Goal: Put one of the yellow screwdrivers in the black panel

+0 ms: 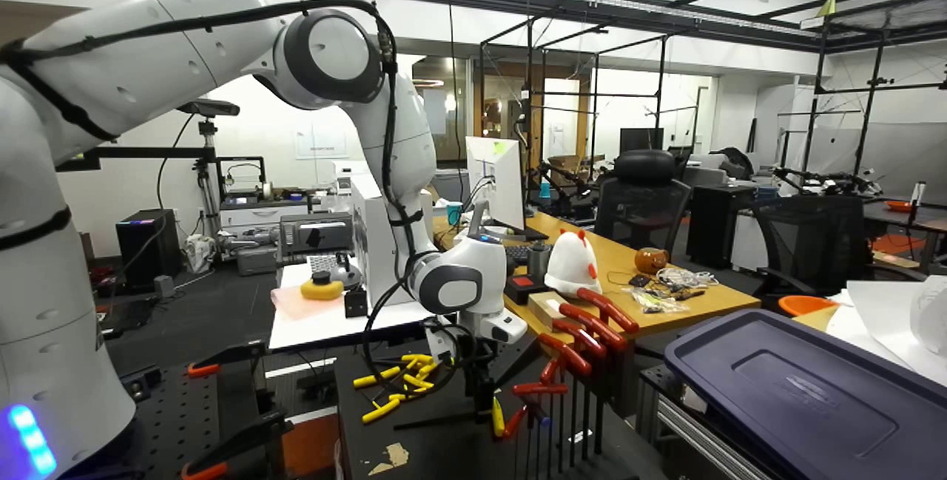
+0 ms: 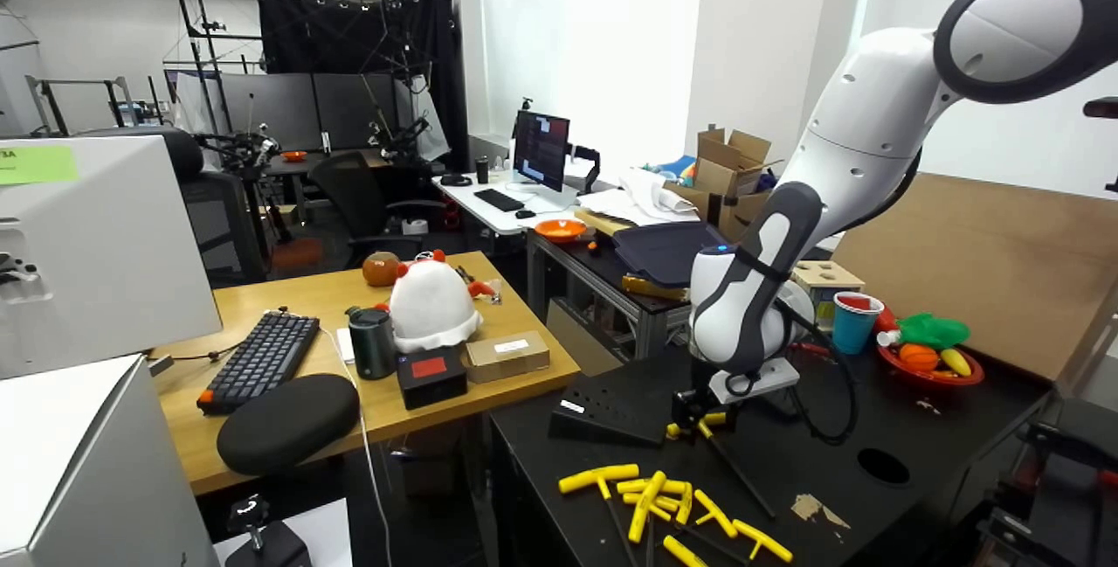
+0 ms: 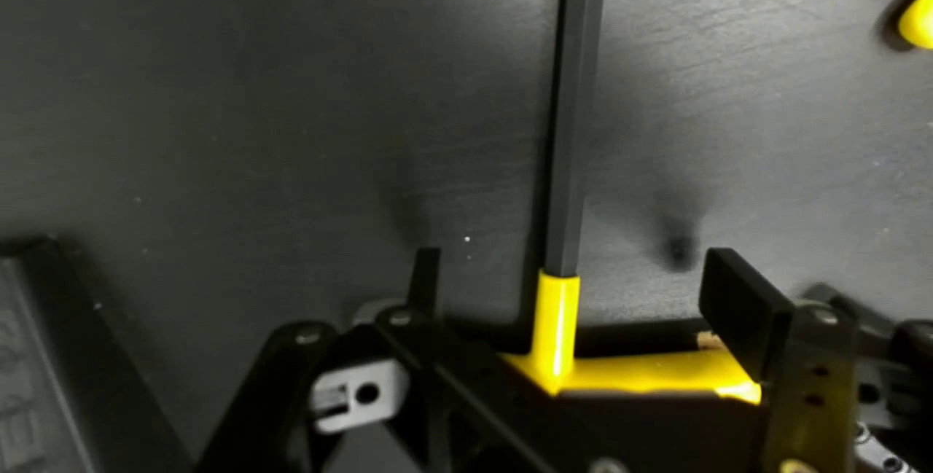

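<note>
Down at its target with fingers spread wide, the claw (image 3: 576, 276) has nothing in its grip! Right there, between those fingers, lies one yellow screwdriver (image 3: 558, 327), flat on the black table (image 3: 291, 130), shaft pointing away from the claw. So the reach looks done; the grasp is not made, and the lift, the carry and the slotting are all to come. Near the claw, off to its right in an exterior view, stands the black panel (image 1: 579, 437), red handles (image 1: 566, 354) merely overlapping it in that view and no yellow one seated there that I can see. The spare yellow screwdrivers (image 2: 647, 506) lie loose, apart from the claw. Early stage, I'd judge: closing on that handle should come next.
</note>
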